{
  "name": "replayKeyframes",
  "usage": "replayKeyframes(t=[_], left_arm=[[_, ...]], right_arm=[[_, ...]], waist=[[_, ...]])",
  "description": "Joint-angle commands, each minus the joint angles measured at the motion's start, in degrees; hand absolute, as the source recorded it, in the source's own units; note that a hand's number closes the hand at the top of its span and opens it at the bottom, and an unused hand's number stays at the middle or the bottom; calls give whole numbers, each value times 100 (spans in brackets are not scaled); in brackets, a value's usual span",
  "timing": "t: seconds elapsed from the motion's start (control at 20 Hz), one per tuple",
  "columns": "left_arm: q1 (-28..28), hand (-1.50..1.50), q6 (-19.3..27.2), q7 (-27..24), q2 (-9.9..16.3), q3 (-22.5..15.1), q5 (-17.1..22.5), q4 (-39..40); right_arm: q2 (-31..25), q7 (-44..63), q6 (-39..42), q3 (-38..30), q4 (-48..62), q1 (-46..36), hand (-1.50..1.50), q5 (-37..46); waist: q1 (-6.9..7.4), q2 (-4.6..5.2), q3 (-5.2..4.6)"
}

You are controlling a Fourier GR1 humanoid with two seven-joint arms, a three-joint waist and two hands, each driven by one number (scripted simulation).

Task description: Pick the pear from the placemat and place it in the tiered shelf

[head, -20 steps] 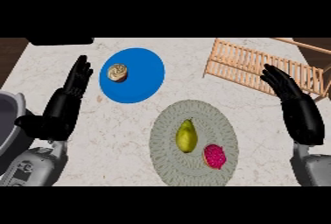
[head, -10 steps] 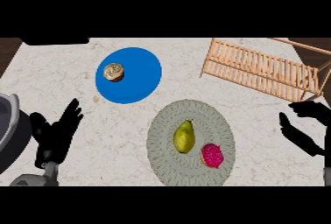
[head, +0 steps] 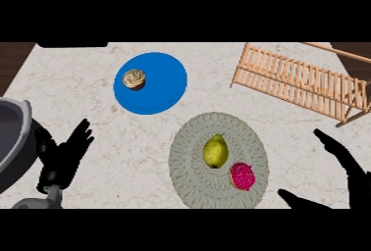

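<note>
Marble-patterned pale counter top (head: 94,127) fills the head view, with dark wood showing past its left and right edges in the upper corners. On it lies a round grey woven placemat (head: 194,182), and the yellow-green pear (head: 215,151) rests near the mat's middle, its stem end pointing away from the robot. Just beside the pear, toward the near right of the mat, sits a magenta, rough-skinned fruit (head: 242,176); the two look close enough to touch, though a thin gap may separate them.

Beyond the mat, to its left, a flat round blue plate (head: 159,93) carries a small tan, spiral-topped pastry (head: 134,79) near its left side. At the far right stands the light wooden slatted tiered shelf (head: 301,81), set at an angle to the counter's edge and well apart from the pear.

The black left hand (head: 64,154) shows at the lower left, fingers straight and spread, pointing away from the robot, holding nothing. Just left of it curves the rim of a grey metal basin (head: 18,135). The black right hand (head: 348,171) shows at the lower right, fingers straight and thumb held wide apart from them, empty, to the right of the placemat and not touching it.
</note>
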Motion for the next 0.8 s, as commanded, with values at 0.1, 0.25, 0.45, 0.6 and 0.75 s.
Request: replayKeyframes(t=[0.1,0.25,0.45,0.6,0.75], left_arm=[[-138,0,-142,-39,-67,19,-17,212],[-301,0,-106,-42,-179,3,-85,387],[-168,0,-181,169,-28,26,-49,67],[-239,0,-127,219,-77,18,-85,64],[-512,0,-101,167,-178,97,-85,341]], right_arm=[[202,2235,1120,1101,-925,-803,-150,828],[496,3347,1701,1529,-945,-1336,-150,1239],[1251,4518,2105,1916,-419,-2117,-150,1914],[1772,4746,2348,1701,420,-2904,-150,2176],[2181,4778,2385,1712,1123,-3052,-150,2610]], waist=[[188,38,-10],[154,39,-6],[208,11,-1],[254,26,0],[160,37,2]])
